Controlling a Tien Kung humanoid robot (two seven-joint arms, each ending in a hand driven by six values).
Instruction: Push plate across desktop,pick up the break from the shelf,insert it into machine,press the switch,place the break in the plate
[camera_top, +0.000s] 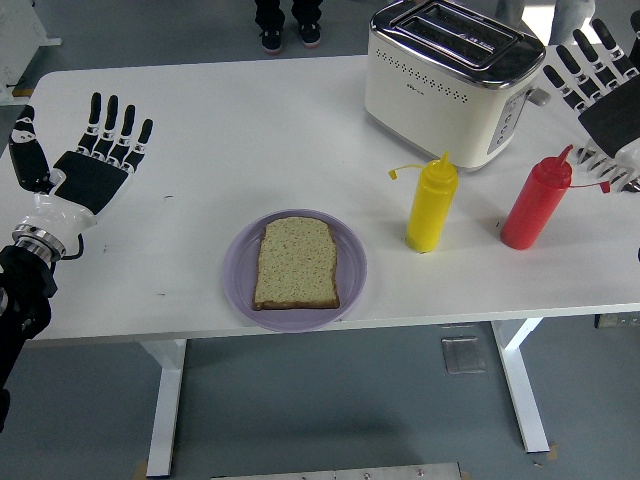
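A slice of bread (295, 263) lies flat on a lilac plate (240, 280) near the table's front edge, at the middle. The cream toaster (450, 85) stands at the back right with empty slots on top and its lever (538, 97) on the right end. My left hand (88, 158) hovers palm-up over the left side of the table, fingers spread, holding nothing. My right hand (600, 85) is at the right edge beside the toaster's lever end, fingers spread and empty.
A yellow squeeze bottle (431, 205) and a red squeeze bottle (536, 205) stand in front of the toaster. A white rack (610, 168) shows at the right edge. A person's feet (290, 25) show beyond the far side.
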